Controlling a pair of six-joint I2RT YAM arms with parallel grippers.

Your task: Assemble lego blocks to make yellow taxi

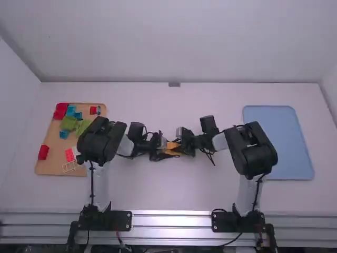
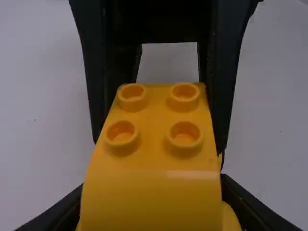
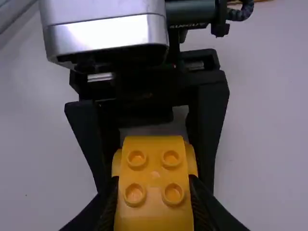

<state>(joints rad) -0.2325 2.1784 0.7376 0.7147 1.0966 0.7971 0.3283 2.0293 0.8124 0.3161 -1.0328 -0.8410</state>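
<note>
Near the table's middle, my left gripper (image 1: 157,149) and my right gripper (image 1: 184,143) face each other with a yellow block assembly (image 1: 171,148) between them. In the left wrist view the left gripper (image 2: 154,204) is shut on the yellow assembly (image 2: 149,159), which has rounded parts and round studs on top; the other gripper's fingers flank its far end. The right wrist view has the right gripper (image 3: 154,209) shut on the near end of the yellow assembly (image 3: 155,175). Its underside and the parts between the fingers are hidden.
A brown board (image 1: 63,166) at the left holds red blocks (image 1: 43,152), green blocks (image 1: 68,123), blue blocks (image 1: 64,134) and a white lattice piece (image 1: 70,166). The left arm overhangs its right edge. A blue tray (image 1: 279,142) lies right of the right arm.
</note>
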